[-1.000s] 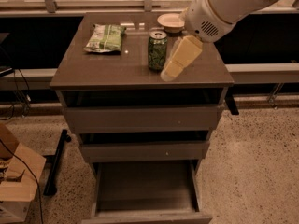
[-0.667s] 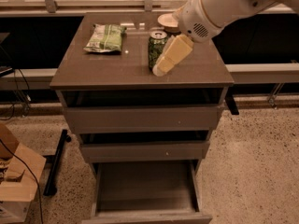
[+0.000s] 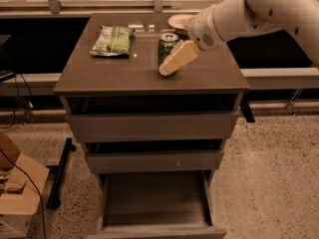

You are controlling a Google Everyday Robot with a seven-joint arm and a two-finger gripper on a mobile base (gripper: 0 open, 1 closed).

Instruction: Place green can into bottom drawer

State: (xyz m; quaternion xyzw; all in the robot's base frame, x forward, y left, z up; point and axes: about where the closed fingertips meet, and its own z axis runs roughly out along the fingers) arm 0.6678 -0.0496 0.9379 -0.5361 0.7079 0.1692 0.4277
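The green can (image 3: 166, 45) stands upright on the cabinet top (image 3: 119, 73), right of centre, silver top showing. My gripper (image 3: 166, 66) reaches in from the upper right on a white arm (image 3: 259, 9). Its pale tip lies across the can's front right side and hides part of it. I cannot tell whether it grips the can. The bottom drawer (image 3: 154, 198) is pulled far out at floor level, a wide shallow tray with nothing in it.
A flat green snack bag (image 3: 113, 40) lies at the back left of the top. A small pale bowl (image 3: 178, 21) sits behind the can. The top drawer (image 3: 149, 127) and middle drawer (image 3: 152, 161) stand slightly out. A cardboard box (image 3: 17, 193) stands on the floor at left.
My gripper has moved left and a little towards the back, from beside the can's right to across its front. The can has stayed in place.
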